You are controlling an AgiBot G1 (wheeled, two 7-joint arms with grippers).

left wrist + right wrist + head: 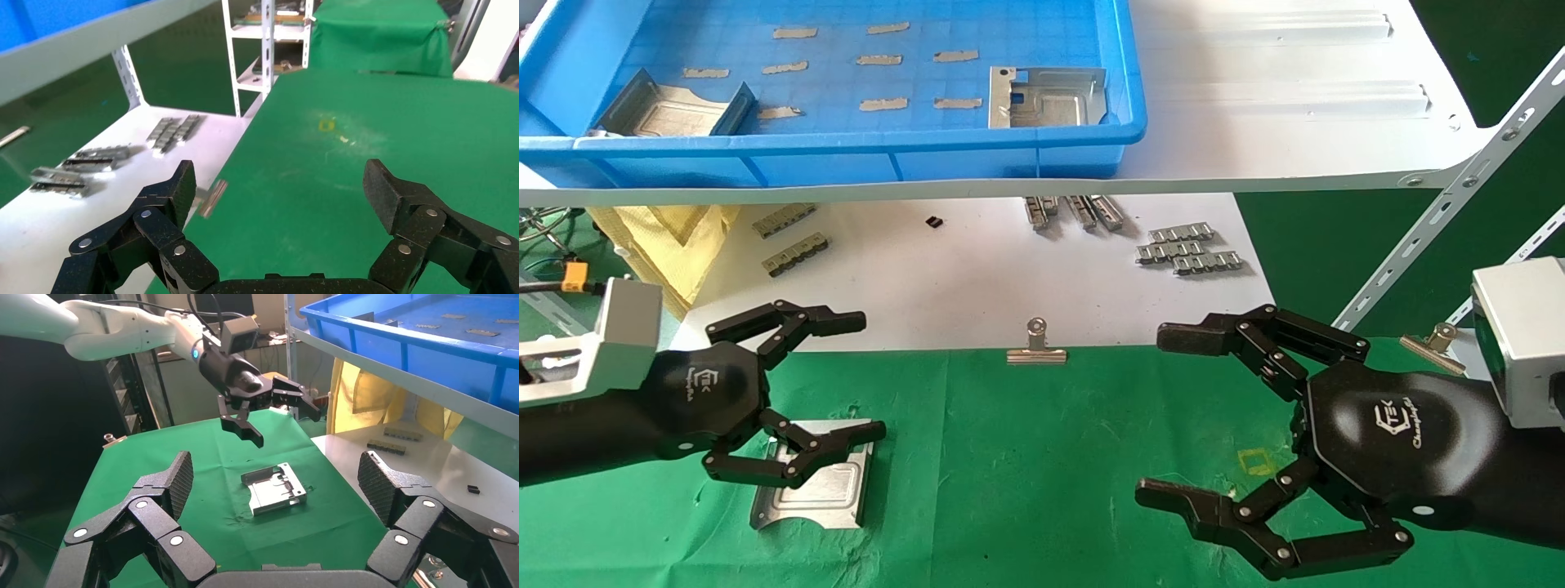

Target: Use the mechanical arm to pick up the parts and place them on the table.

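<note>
One silvery stamped part lies flat on the green table; it also shows in the right wrist view. My left gripper is open and empty. It hovers above that part's far edge, clear of it, as the right wrist view shows. In its own view mostly green cloth lies between the fingers. My right gripper is open and empty over the table's right side. Two more parts lie in the blue bin, one at the right and one at the left.
The blue bin stands on a white shelf panel above the table's far edge. Below it a white sheet carries small ridged strips. Binder clips sit at the cloth's edge. Slotted shelf braces stand far right.
</note>
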